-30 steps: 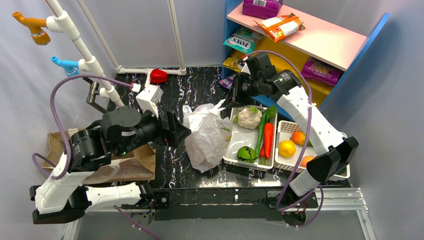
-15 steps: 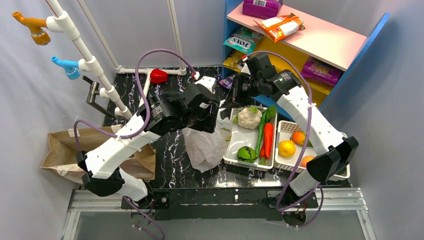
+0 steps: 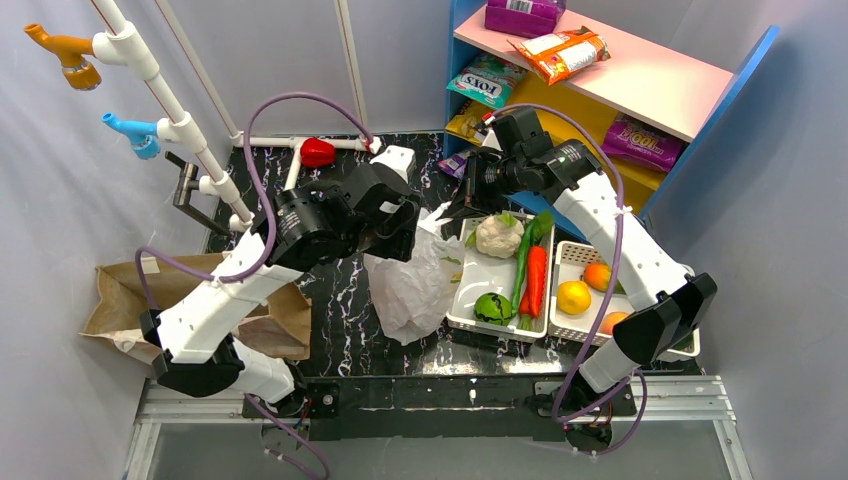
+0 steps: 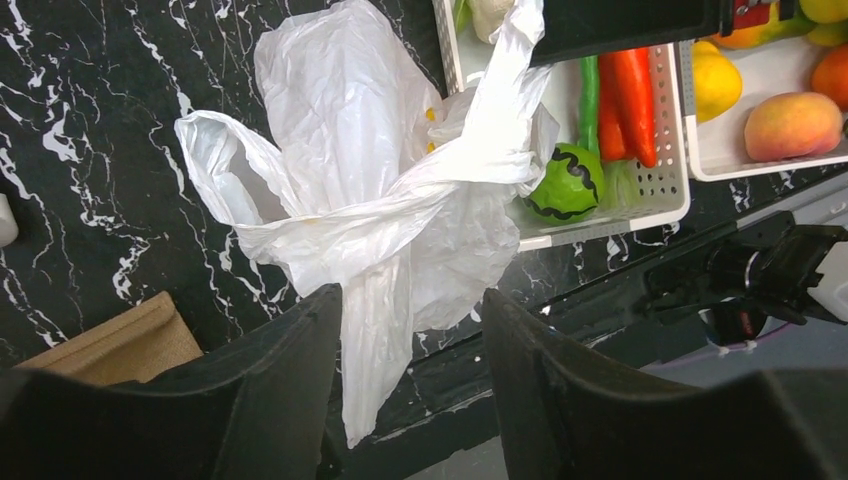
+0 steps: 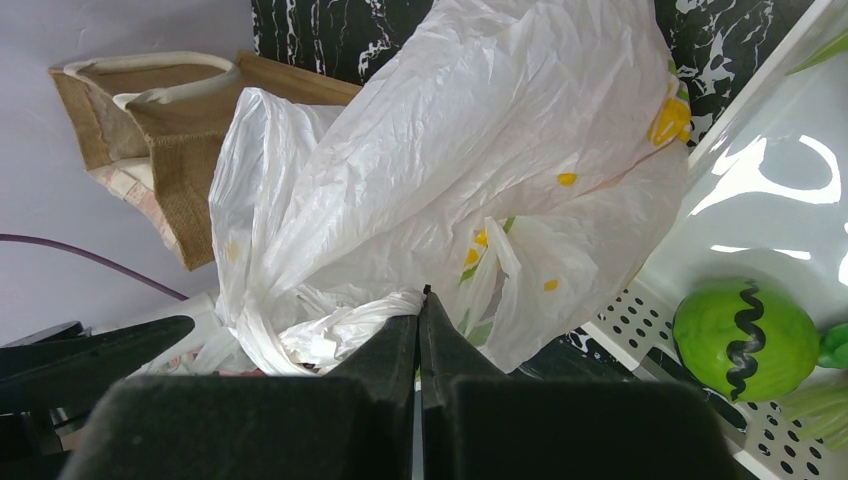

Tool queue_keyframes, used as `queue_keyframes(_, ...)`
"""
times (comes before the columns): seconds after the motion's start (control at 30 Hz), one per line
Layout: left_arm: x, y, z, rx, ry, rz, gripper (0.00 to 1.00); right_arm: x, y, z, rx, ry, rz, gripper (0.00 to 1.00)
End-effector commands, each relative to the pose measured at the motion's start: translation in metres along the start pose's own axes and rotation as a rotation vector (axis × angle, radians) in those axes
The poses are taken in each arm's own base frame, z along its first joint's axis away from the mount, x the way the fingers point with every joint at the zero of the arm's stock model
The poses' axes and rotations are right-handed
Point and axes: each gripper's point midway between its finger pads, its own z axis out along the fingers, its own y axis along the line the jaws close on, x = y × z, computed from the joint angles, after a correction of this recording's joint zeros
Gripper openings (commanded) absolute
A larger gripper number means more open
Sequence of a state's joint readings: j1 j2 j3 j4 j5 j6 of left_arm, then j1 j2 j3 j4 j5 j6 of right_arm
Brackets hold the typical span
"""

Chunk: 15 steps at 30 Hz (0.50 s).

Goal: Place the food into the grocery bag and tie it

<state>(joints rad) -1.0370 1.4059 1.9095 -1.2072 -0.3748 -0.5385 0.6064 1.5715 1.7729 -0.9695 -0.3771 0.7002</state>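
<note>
A green candy packet on the far-right shelf is showing "FOX'S"; the purple packet's lettering is blurring beyond reading.

Pale grey walls, black marbled table, blue shelf unit with pink boards, white pipe rack.

Crumpled translucent white grocery bag

White shells and black joints form both arms. Purple cable trails each. Left gripper and right gripper are matte black.
</note>
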Motion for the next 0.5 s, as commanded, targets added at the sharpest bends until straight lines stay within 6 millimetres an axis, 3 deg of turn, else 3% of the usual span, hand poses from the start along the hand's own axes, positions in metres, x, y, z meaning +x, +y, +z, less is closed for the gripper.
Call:
queue_keyframes(0.0,0.006,0.010,-0.007,-0.016,0.009,0.026,0.48,-0.002,0.014,-0.013,-0.046,-0.026,-0.044,0.01)
queue_keyframes(0.17,0.016,0.015,0.000,-0.041,0.029,0.027,0.40,-0.002,0.013,-0.014,-0.044,-0.027,-0.043,0.01)
queue_keyframes(0.47,0.029,0.021,0.010,-0.071,0.064,0.051,0.40,-0.002,0.014,-0.014,-0.047,-0.028,-0.046,0.01)
